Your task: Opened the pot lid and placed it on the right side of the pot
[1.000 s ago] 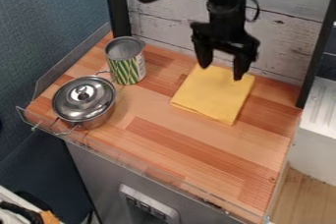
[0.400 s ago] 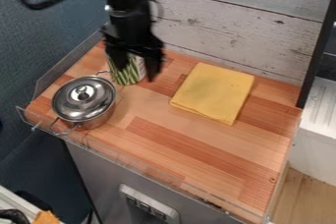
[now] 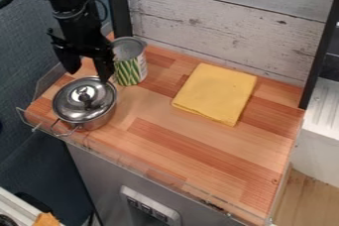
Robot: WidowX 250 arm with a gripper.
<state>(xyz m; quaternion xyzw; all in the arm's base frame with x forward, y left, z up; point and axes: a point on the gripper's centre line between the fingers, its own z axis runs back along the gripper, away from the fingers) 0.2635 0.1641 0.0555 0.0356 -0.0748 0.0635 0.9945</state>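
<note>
The claw (image 3: pixel 88 75) hung wide and empty over the pot's (image 3: pixel 100 120) back edge, maybe so it could grab the knob (image 3: pixel 84 92) on the shut lid (image 3: pixel 67 104)

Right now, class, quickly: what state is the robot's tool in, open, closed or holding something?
Tool: open, fingers spread apart, holding nothing.
</note>
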